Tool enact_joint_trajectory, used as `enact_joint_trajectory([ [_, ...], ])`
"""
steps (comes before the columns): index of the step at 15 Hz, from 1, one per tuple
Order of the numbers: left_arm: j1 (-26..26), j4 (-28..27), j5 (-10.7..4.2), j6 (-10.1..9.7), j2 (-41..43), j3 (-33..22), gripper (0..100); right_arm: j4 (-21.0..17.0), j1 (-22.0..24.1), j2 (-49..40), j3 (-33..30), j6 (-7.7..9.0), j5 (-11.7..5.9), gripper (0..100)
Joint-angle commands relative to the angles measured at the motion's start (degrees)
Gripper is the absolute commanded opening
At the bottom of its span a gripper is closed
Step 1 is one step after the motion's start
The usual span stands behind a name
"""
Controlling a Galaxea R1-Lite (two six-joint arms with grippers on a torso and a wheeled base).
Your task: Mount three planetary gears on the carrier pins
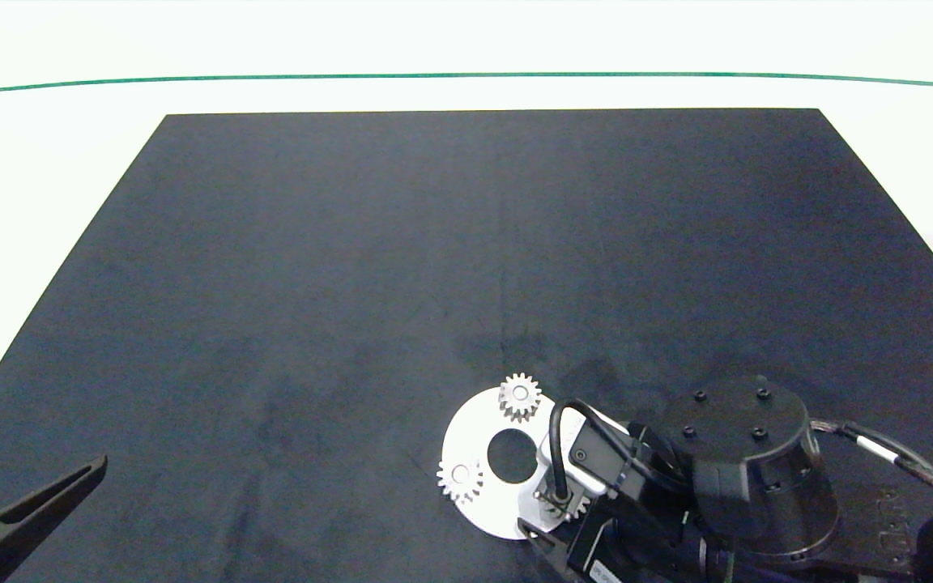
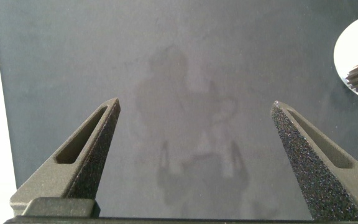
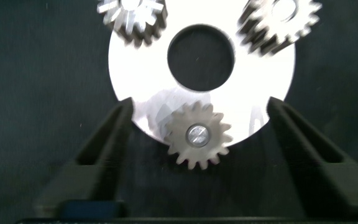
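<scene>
Only the right wrist view shows the third gear [image 3: 198, 135] seated between the right gripper [image 3: 197, 134]'s wide jaws (untouched).

The head view looks down from above on the dark surface [image 1: 353, 283], taking in nearly all of it. The right wrist camera sits close over the white disc [image 3: 253, 93], looking down between the right hand [image 3: 197, 140] fingers. The left wrist camera is high over bare surface, catching the same disc [image 2: 353, 56] at its frame's edge; all three views share it
</scene>
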State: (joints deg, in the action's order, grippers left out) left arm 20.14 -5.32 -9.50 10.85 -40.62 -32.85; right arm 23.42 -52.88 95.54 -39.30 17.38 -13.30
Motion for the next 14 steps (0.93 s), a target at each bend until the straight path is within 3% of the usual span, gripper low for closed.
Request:
enact_joint_trajectory([
  [1,0.0,-0.1,-0.08,0.05,0.0,0.1,100,-0.4,0.3,-7.7,-2.4,0.28,-1.55,100],
  [2,0.0,-0.2,-0.08,0.05,0.3,0.2,100,-0.8,2.6,-11.1,-3.3,0.28,-2.34,100],
  [4,0.0,-0.2,-0.08,0.05,0.2,0.2,100,-0.9,11.8,-15.6,-4.3,0.28,-3.05,100],
  [7,-0.1,-0.2,0.0,-0.04,0.2,0.2,100,-0.9,25.9,-22.6,1.3,-0.25,-3.14,100],
  [8,-0.2,-0.2,-0.08,-0.21,0.4,0.2,100,-0.8,29.8,-25.0,3.3,-1.3,-3.22,100],
  [11,-2.5,-0.1,-0.08,-0.83,0.5,0.7,100,-0.9,40.0,-33.1,7.8,-1.65,-3.22,100],
  [14,-5.9,0.0,-0.08,-0.65,1.5,1.2,100,-0.9,45.1,-41.6,13.6,-1.65,-3.31,100],
])
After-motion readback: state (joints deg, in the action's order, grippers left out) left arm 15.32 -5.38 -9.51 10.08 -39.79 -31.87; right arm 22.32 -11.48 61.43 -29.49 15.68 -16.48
